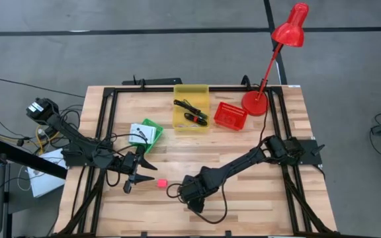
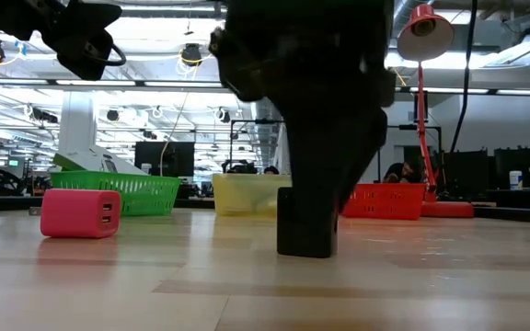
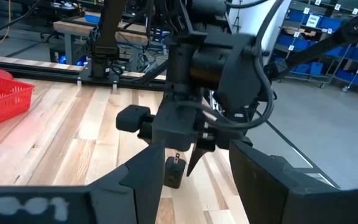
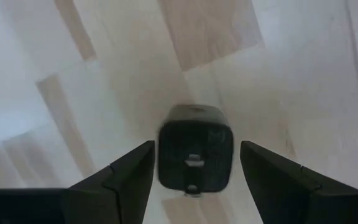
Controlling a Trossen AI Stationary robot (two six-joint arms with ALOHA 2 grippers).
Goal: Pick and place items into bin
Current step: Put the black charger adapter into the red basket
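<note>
Right gripper [image 4: 194, 168] poised directly over black cube [image 4: 195, 154] on table [image 1: 256, 198], fingers spread either side, not clamping. Left gripper [image 1: 133, 180] parted, empty, near pink cube [image 1: 161, 182].

Wood-plank table [image 1: 256, 198] w/ black frame rails along the sides. On it: green bin [image 1: 149, 130] w/ white packet at left, yellow bin [image 1: 190, 119] at back centre holding black cable, red basket [image 1: 230, 116] beside it, red lamp base [image 1: 254, 102], pink cube [image 1: 162, 182], black cube [image 4: 195, 155] near front.
</note>
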